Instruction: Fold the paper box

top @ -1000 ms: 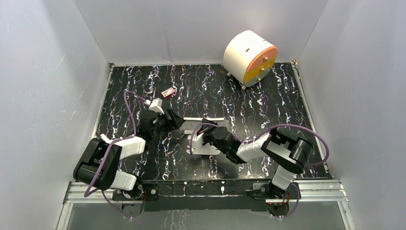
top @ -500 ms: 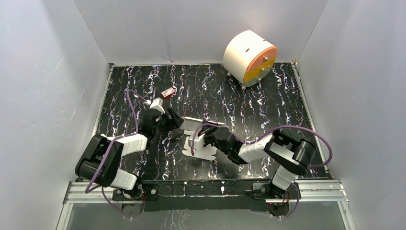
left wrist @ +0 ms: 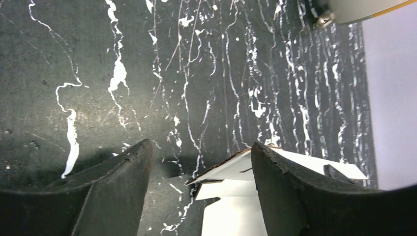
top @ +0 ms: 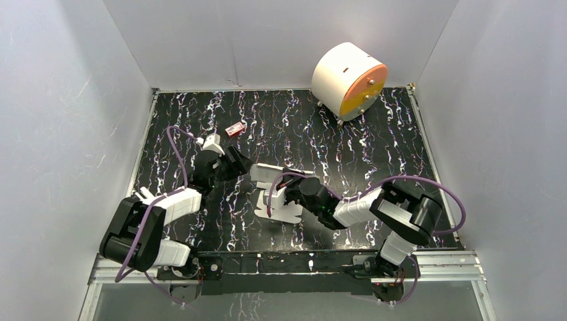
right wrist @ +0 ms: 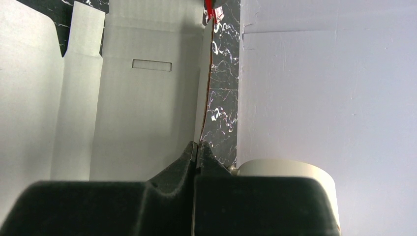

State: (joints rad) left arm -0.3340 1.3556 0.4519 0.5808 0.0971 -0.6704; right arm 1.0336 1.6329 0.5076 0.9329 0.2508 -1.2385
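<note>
Since 1 second earlier, the left gripper (top: 235, 164) had drawn back a little from the paper box (top: 281, 212), and the sheet had shifted slightly toward the left arm, with its lower tabs showing more plainly. The right gripper (top: 289, 194) had barely moved.

From above, the box lay between the 2 grippers: just ahead of the left gripper's open fingertips and under the right gripper, which sat on its middle. The white cylinder (top: 348, 79) stood well beyond the right gripper, and the small red item (top: 234, 129) lay beyond the left one.

In the left wrist view, the left gripper (left wrist: 200, 145) was spread wide and held nothing. A raised corner of the paper box (left wrist: 231, 204) sat low between its 2 fingers, nearer the right-hand finger, though contact could not be judged.

In the right wrist view, the right gripper (right wrist: 197, 145) was clenched on the thin edge of an upright panel of the paper box (right wrist: 137, 108), pinching it right at the fingertips. The slotted panel spread away to its left.

The step in hand seemed to be raising a side wall along its crease. To do it well, the right gripper should keep its pinch steady as an anchor while the left gripper slides under the lifted corner and pushes along the crease, slowly, so the thin card does not buckle or slip out.
</note>
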